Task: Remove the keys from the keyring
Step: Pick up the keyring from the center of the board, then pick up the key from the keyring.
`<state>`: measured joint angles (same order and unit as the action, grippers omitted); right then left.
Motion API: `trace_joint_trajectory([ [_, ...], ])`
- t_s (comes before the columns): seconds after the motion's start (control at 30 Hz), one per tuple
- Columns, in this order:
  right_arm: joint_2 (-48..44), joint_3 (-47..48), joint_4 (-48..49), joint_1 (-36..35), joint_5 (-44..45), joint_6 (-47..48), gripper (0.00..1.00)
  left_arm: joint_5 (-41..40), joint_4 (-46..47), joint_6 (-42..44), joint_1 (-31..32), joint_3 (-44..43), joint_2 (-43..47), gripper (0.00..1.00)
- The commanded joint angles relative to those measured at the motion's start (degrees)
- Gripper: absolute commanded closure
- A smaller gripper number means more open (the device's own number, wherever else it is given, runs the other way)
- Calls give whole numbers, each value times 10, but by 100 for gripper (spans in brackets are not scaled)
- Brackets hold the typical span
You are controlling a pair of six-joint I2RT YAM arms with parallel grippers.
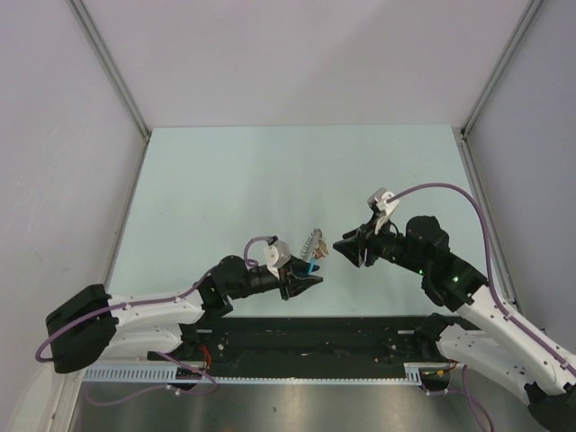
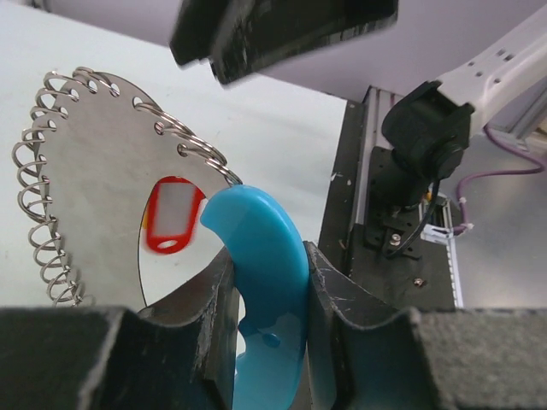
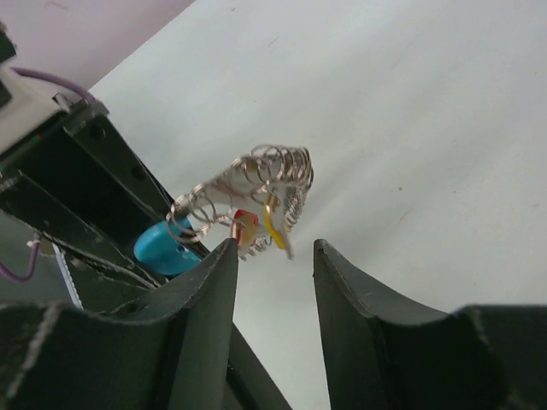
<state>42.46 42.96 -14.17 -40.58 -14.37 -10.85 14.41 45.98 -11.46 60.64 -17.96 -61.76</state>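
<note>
Blue arc [image 2: 261, 256], closest to the left wrist camera, is a thick glossy curve of plastic pinched between the left gripper's [image 2: 269, 282] fingers, which are clenched on it. It belongs to the keyring [image 2: 94, 171], whose other part is a flat silvery crescent edged along its outer curve with loops of thin coiled wire. Through the crescent's opening shows the key [image 2: 173, 215], small, with a red rim and a pale middle. The right wrist view shows the red piece hanging under the coils beside a yellow tag [image 3: 272, 226]. The ring is held off the table [image 1: 234, 171], near its front middle. The right gripper [image 3: 274, 246] faces it from just beside, jaws apart and gripping nothing.
</note>
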Motion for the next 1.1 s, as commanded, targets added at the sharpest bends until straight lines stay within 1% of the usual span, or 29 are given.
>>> trace_joint_trajectory([
  [0.0,-61,-53,87,-9,-24,41,55,38,27,14,-1,-10,36,99],
  [0.13,-85,-109,136,-34,-36,63,53,62,12,4,-10,-21,59,100],
  [0.17,-88,-130,177,-42,-36,71,53,72,8,6,-11,-23,62,100],
  [0.2,-92,-140,193,-49,-31,73,52,74,-8,6,-12,-32,64,100],
  [0.23,-93,-147,221,-66,-27,77,52,76,-16,10,-13,-37,66,100],
  [0.33,-85,-160,260,-105,-8,97,52,78,-35,13,-13,-48,71,99],
  [0.43,-66,-165,269,-141,43,143,50,80,-50,15,-13,-59,78,100],
  [0.47,-61,-166,271,-164,81,151,50,79,-55,15,-13,-61,80,99],
  [0.5,-55,-166,274,-173,96,168,47,79,-59,15,-13,-66,81,99],
  [0.57,-40,-167,289,-198,139,174,46,80,-65,17,-13,-70,83,100],
  [0.6,-34,-168,297,-206,144,178,46,80,-68,16,-13,-73,84,100],
  [0.63,-31,-173,321,-213,164,187,45,81,-70,18,-13,-74,86,100],
  [0.87,-6,-186,393,-274,336,212,43,78,-77,18,-13,-76,91,100],
  [0.97,-6,-197,417,-281,354,217,43,76,-76,18,-13,-74,94,99],
  [1.07,0,-200,433,-281,357,224,45,76,-72,16,-13,-72,91,100],
])
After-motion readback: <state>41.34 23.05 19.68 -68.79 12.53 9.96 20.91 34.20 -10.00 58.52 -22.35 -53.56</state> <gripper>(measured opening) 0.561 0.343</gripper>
